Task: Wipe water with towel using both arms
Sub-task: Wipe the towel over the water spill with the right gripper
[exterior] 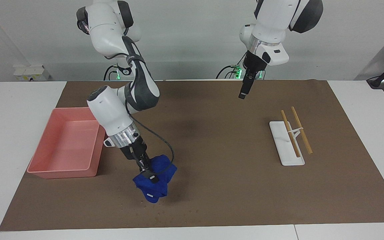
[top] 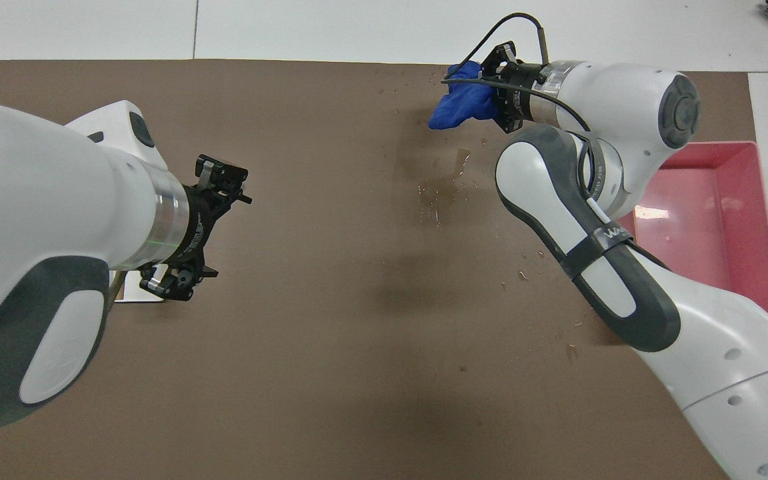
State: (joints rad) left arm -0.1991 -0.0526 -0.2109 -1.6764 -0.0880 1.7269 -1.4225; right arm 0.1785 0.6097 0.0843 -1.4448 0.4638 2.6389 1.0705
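Your right gripper (exterior: 146, 172) is clamped on the towel (exterior: 154, 183), holding it above the surface and the water (top: 447, 187) droplets. You're lowering it to wipe; next, drag it through the smear. Your left gripper (top: 205, 235) is moving, spread wide, empty.

Two robot arms (exterior: 112, 110), one blue towel (exterior: 153, 186), one pink bin (exterior: 67, 143), one white tray (exterior: 285, 146), two wooden sticks (exterior: 301, 130), one brown mat (exterior: 232, 180)

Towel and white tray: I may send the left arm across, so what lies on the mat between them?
Nothing: in the facing view, only bare brown mat lies between the towel and the white tray.
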